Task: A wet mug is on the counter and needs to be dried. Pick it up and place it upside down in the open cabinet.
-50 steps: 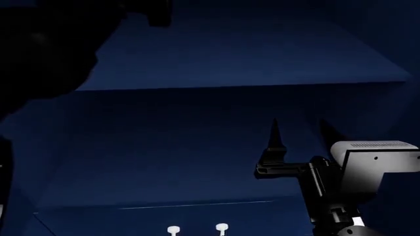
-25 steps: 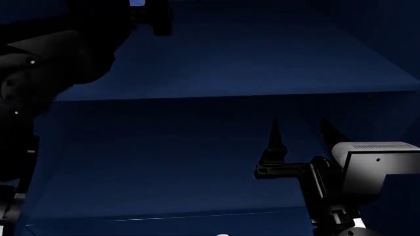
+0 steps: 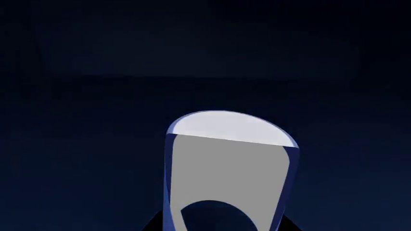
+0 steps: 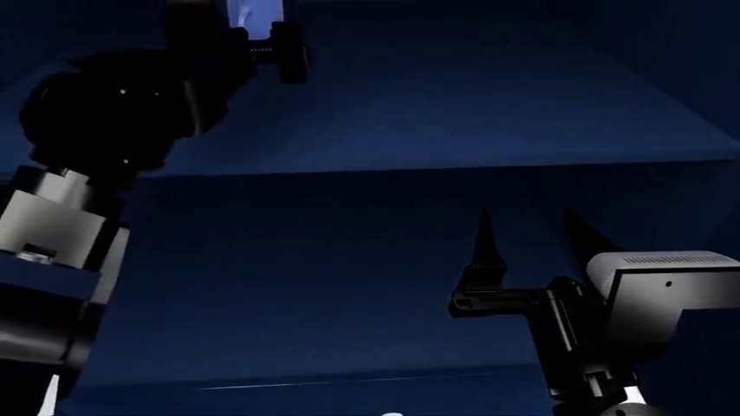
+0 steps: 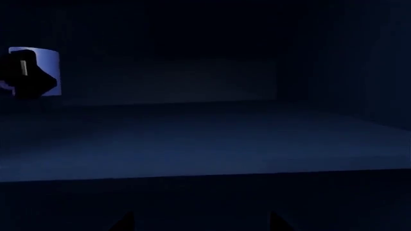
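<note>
1. My left gripper point(image 4: 256, 22) is clamped on the mug point(image 4: 255, 13), raised high at the upper left of the head view, inside the dark navy cabinet point(image 4: 439, 104).
2. Seen from my left wrist, the mug point(image 3: 230, 163) fills the lower middle of the frame: a pale cylinder with a bright lit end facing away from the camera and a dark curved opening at the near end. Black finger point(image 3: 154, 225) tips peek out on either side of it at the frame's edge.
3. My right wrist camera catches the same mug point(image 5: 40, 67) from across the cabinet, a periwinkle cylinder partly covered by a black finger point(image 5: 26, 79) of the left gripper. It hangs above the shelf, apart from it; I cannot tell whether it is upside down.
4. My left arm point(image 4: 81, 199) rises from the lower left of the head view, its dark joint housing just below the gripper.
5. My right gripper point(image 4: 532, 234) stands low at the right, its two slim black fingers point(image 4: 483, 238) spread apart and pointing up, holding nothing.
6. Around both, the navy shelf point(image 4: 463, 130) stretches across the head view with shadowed cabinet interior beneath; a thin pale line point(image 4: 347, 380) runs along the lower edge.
</note>
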`<state>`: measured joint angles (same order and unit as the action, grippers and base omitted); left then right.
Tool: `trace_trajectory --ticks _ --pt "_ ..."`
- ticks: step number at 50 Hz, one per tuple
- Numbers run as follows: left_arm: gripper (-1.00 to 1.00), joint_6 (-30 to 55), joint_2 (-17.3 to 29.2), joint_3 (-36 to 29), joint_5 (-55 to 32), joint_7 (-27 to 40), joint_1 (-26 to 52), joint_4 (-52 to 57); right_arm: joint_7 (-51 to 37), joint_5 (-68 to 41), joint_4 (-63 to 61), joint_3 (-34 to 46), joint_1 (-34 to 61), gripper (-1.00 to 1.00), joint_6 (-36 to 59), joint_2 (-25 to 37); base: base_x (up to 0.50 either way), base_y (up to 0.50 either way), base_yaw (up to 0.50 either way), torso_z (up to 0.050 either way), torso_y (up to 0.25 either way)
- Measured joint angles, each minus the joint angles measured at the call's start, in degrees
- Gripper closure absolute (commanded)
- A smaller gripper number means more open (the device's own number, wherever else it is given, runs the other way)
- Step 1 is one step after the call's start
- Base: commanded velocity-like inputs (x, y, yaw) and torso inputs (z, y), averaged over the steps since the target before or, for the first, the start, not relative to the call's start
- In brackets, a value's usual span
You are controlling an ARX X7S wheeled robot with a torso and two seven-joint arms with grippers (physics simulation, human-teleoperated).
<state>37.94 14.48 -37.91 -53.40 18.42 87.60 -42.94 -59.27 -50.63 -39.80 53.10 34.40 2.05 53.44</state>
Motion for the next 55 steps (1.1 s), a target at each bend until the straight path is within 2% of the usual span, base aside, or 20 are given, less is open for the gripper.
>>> trace_trajectory --ticks 25,55 --pt "1.00 -1.91 -0.53 -0.46 0.23 -3.27 -5.04 -4.37 0.61 -0.11 0.40 -0.25 -0.43 -1.00 -0.42 -0.01 0.00 0.00 0.00 0.000 0.000" --pt "1.00 -4.19 -6.48 -1.94 6.08 -10.75 1.99 -21.12 1.11 -0.30 0.40 -0.54 -0.53 -1.00 -0.47 0.02 0.00 0.00 0.00 0.000 0.000"
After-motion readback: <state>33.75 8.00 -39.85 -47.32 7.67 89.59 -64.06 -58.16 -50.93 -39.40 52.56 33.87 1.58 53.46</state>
